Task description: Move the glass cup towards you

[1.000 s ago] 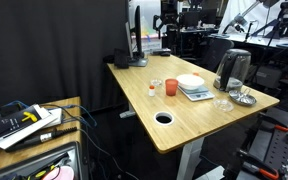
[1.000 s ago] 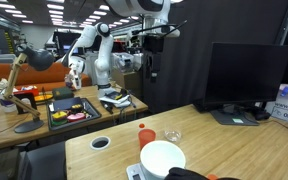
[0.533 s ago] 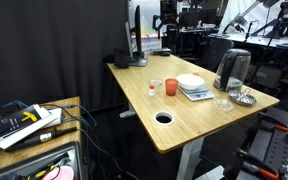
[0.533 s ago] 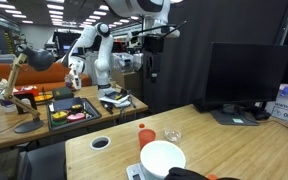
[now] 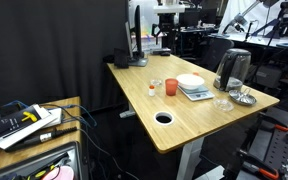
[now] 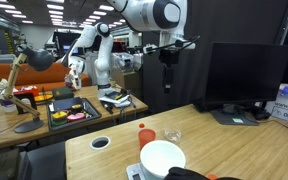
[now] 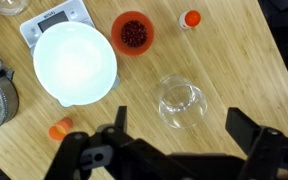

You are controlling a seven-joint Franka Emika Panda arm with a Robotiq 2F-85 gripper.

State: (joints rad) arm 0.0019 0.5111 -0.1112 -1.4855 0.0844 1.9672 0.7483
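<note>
The glass cup (image 7: pixel 180 103) is a small clear tumbler standing upright on the wooden table (image 7: pixel 234 60). It shows in both exterior views (image 5: pixel 156 84) (image 6: pixel 172 135), beside the orange cup (image 7: pixel 133 32) (image 5: pixel 170 88) (image 6: pixel 146 135). My gripper (image 7: pixel 184 135) is open and empty, high above the table, with the glass cup just ahead of the gap between its two dark fingers (image 7: pixel 117 122). In an exterior view the gripper (image 6: pixel 168 62) hangs well above the table.
A white bowl (image 7: pixel 75 62) sits on a scale (image 7: pixel 54 18) next to the orange cup. Small orange-capped items (image 7: pixel 191 18) (image 7: pixel 60 129) lie on the table. A kettle (image 5: pixel 233 68), a larger clear glass (image 5: pixel 222 102), a cable hole (image 5: pixel 164 117) and a monitor (image 6: pixel 249 75) are also there.
The arm has swung sideways, carrying the gripper to the right in an exterior view. Nothing on the table has moved.
</note>
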